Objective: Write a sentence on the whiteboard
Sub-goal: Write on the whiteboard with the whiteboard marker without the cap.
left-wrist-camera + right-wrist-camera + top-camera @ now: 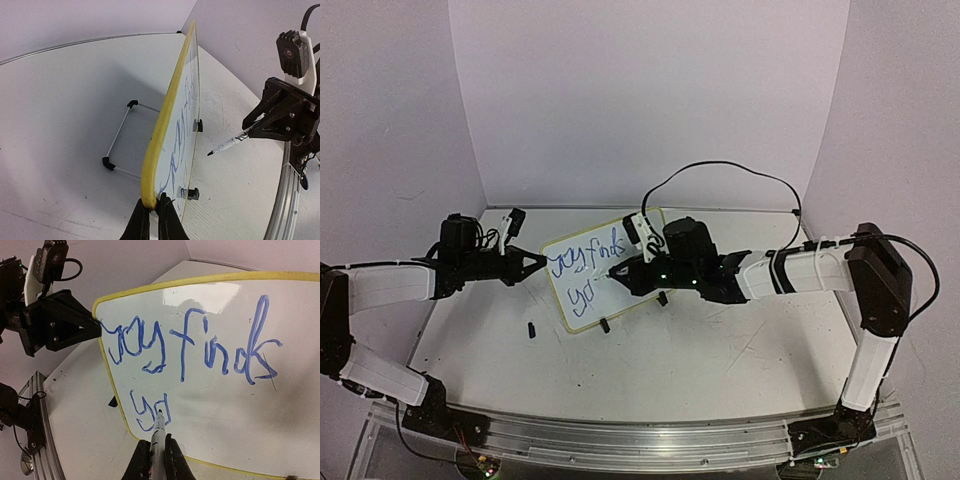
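Whiteboard (595, 270), propped upright on the table (720, 350), is pinched at its edge by the left gripper (542, 262). A marker (158, 432) is clasped by the right gripper (620, 272), tip near an unfinished second line. Next, further letters must be formed rightward.

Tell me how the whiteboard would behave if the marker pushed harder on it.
Probably stiff: the whiteboard stands upright without sagging. Likely light and tippy, leaning on a thin wire stand. The left gripper pinching its frame should steady it.
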Robot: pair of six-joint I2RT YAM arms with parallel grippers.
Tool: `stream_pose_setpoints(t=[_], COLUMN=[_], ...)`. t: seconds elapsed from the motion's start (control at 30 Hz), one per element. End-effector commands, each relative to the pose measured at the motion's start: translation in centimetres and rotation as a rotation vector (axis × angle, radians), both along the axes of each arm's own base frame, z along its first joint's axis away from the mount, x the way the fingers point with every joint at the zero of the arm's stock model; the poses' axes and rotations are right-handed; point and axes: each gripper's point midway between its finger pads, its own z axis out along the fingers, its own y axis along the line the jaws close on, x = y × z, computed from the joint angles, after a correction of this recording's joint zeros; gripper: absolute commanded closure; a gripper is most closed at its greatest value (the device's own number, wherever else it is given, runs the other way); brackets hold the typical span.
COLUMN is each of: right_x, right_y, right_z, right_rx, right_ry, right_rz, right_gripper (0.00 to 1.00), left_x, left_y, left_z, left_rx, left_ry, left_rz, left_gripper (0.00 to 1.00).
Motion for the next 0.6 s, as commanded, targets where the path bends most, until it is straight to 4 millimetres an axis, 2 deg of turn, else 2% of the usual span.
stream_pose_setpoints(t=[0.0, 0.13, 0.33, 0.47, 0.57], right_x=[-0.3, 0.0, 1.4, 1.2, 0.6], right_y=[0.6, 0.6, -0.6, -0.4, -0.3], right_z=[3.3, 4.0, 3.9, 4.2, 3.6], right_rx=[0.069, 0.055, -0.033, -0.020, -0.029], right_ry=[-0.093, -0.161, -0.265, -0.237, -0.233], right_rz=[0.034, 0.044, -0.019, -0.007, 0.031], right_gripper=[1.00, 1.00, 1.00, 1.00, 1.00], left_x=[0.9, 0.9, 1.1, 1.1, 1.1], left_y=[0.4, 0.5, 0.5, 0.5, 0.5], left_z=[-0.4, -0.5, -0.5, -0.5, -0.4], left_rx=[0.082, 0.090, 0.094, 0.095, 0.093], left_ry=[-0.053, -0.058, -0.059, -0.060, -0.062], left_rz=[0.012, 0.018, 0.019, 0.021, 0.020], left_gripper=[1.00, 1.00, 1.00, 1.00, 1.00])
